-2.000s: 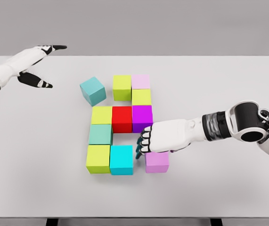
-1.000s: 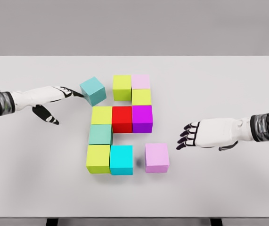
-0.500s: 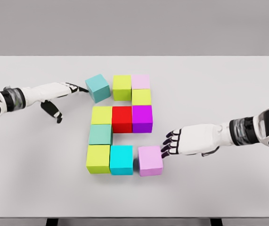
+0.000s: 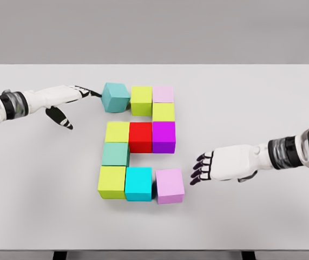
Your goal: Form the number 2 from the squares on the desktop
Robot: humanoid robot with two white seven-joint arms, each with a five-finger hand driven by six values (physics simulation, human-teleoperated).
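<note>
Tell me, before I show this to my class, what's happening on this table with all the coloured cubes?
A two-armed robot is arranging cubes into a figure 2. The left hand has its fingertips against the teal cube, which sits beside the green cube at the top row's left end. The right hand is open, just clear of the pink cube, which sits slightly skewed next to the cyan cube in the bottom row. The shape looks nearly complete.
</note>
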